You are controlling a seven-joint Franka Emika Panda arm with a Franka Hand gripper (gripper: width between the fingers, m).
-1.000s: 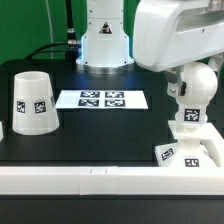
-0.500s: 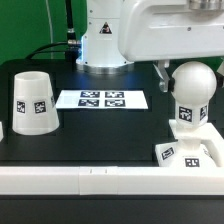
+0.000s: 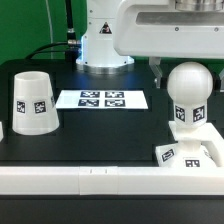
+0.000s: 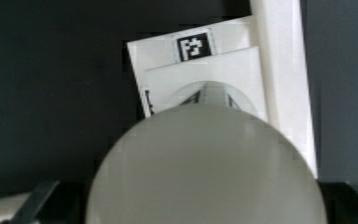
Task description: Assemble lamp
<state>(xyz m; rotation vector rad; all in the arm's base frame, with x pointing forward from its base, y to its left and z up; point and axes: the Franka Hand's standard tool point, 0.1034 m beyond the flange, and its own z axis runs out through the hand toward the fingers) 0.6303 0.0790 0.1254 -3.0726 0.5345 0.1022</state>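
**Bulb on its base, pincer closed on it**

Nearest me, at the exterior view's right, the square base (image 3: 192,153) sits on the black table (image 3: 100,140). The bulb (image 3: 190,92) stands upright on it. My pincer (image 3: 188,66) hangs over the bulb's top, closed on it. Two dark fingers show at the bulb's sides. Further back, at the exterior view's left, the shade (image 3: 33,102) stands wide end down, well apart from the bulb. Beyond it the marker board (image 3: 102,99) lies flat mid-table, and the robot body (image 3: 104,38) rises behind.
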